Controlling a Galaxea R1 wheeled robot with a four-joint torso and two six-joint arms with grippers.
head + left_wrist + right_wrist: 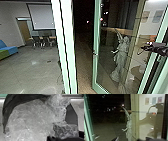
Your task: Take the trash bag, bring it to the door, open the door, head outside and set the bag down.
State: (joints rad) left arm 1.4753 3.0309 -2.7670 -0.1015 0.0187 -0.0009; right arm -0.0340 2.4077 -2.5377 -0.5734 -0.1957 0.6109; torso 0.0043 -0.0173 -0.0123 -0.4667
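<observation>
Grey floor (pixel 35 70) is spread out indoors, left of the green door post (pixel 69 37). Up close, the trash bag (pixel 6 110) is seen gaping in the left wrist view, stuffed with crumpled clear plastic (pixel 31 120), so bits could easily be spilled if it gets tipped. It seems to be held by the left gripper (pixel 63 137), but how wide that claw is set honestly can't be told; with a poor grip, the bag could be dropped. As for the right gripper (pixel 140 50) near the glass: opening and hold can't be made out. Further on, the glass door (pixel 96 37) is swung open, but if it's left unchecked, the bag could get pinched or snagged. Out on the paving (pixel 83 67), the statue (pixel 121 57) could be knocked if the turn's cut tight.
</observation>
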